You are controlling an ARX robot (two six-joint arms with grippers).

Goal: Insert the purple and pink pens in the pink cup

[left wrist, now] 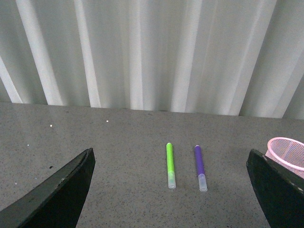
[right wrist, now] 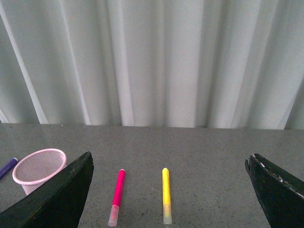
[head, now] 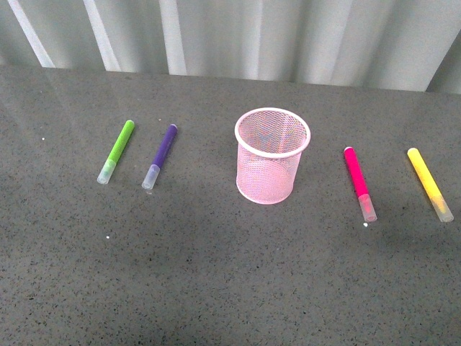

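With left gripper (left wrist: 169, 154) and right gripper (right wrist: 168, 156) both spread wide, empty, straddle the purple pen (head: 161, 155) mid-barrel, clear of the green marker (head: 117, 151), then pinch.

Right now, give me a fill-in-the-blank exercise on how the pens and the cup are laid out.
1. The purple pen lies between the pink cup and the ____.
2. The pink pen lies between the cup and the ____.
3. The number of pens inside the upright cup is ____.
4. The left gripper and the right gripper are both ____.
Missing words: green pen; yellow pen; zero; open.
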